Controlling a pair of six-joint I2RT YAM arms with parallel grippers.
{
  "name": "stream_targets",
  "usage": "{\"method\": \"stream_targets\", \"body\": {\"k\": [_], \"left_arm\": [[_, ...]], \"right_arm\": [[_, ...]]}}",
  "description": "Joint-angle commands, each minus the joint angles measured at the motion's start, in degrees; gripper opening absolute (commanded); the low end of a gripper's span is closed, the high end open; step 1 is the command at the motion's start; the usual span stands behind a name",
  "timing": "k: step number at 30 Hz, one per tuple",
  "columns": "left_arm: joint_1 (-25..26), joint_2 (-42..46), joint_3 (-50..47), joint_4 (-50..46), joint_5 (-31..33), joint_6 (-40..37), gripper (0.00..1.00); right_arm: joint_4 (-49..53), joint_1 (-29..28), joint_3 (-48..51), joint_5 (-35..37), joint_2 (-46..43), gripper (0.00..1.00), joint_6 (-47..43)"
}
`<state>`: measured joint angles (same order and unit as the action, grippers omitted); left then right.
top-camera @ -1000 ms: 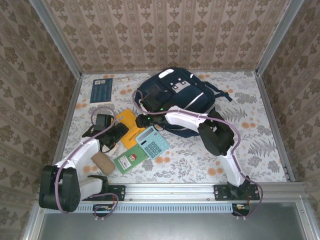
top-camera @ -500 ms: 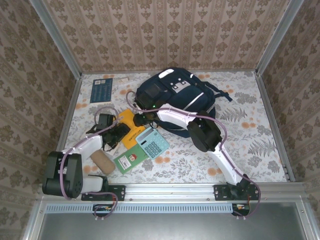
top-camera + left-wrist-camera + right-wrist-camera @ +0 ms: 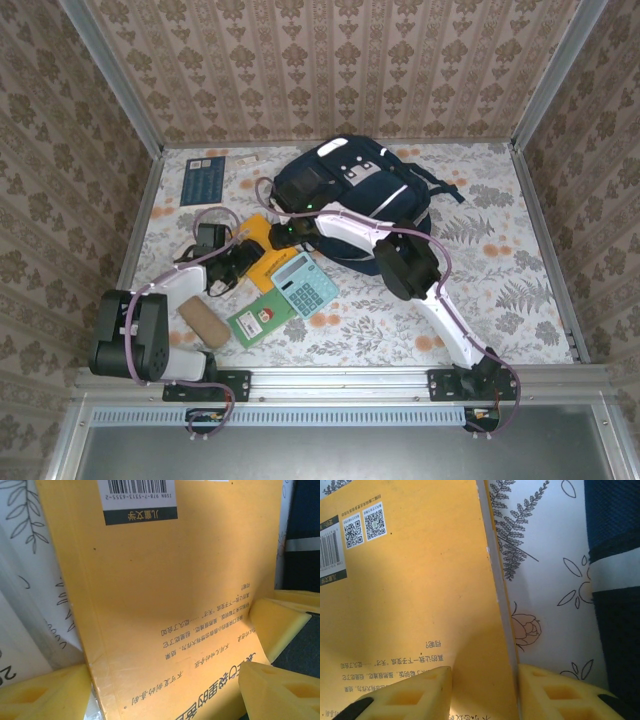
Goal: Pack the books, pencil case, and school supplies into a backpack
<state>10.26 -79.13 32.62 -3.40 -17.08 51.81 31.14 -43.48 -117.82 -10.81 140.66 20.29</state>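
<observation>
Straddled the orange-yellow book [image 3: 410,605] at its edge with the right claw [image 3: 485,672]; straddled it with the left claw [image 3: 162,680], spread wide. Hemmed in by calculator [image 3: 305,284], green book [image 3: 258,319] and pencil case [image 3: 203,321] nearby; backpack [image 3: 350,185] just behind on the bench [image 3: 500,290].

Beige damask-papered walls [image 3: 330,60] close three sides – grey metal posts [image 3: 110,75] in the corners; the tabletop [image 3: 500,260] wears pale floral cloth, evenly lit, metal rail [image 3: 340,380] in front.

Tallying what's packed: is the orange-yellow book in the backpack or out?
Out. In the top view the orange-yellow book sits on the table beside the backpack, not inside.
</observation>
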Motion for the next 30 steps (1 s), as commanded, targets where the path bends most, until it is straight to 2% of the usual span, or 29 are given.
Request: {"method": "stream_targets", "body": {"k": [1,8,17,23,30], "left_arm": [[0.37,0.87,-0.25,7.62,-6.54,-2.19,0.77],[0.37,4.21,0.16,10.15,-8.82,-3.66,0.77],[0.34,10.72,-0.29,11.27,-7.46,-3.34,0.77],[0.37,8.16,-0.69,12.04,-7.99,-3.42,0.77],[0.37,3.20,-3.61,26.60,-12.07,1.28,0.73]], "right_arm": [[1.94,-1.81,-0.39,-8.80,1.20,0.37,0.89],[1.29,-1.86,-0.52,-9.82,1.19,0.37,2.53],[1.36,-1.61,-0.49,-9.50,0.96,0.37,3.00],[1.39,-1.58,-0.57,-9.53,0.93,0.38,3.39],[1.38,-1.58,-0.57,-9.70,0.73,0.38,3.87]]}}
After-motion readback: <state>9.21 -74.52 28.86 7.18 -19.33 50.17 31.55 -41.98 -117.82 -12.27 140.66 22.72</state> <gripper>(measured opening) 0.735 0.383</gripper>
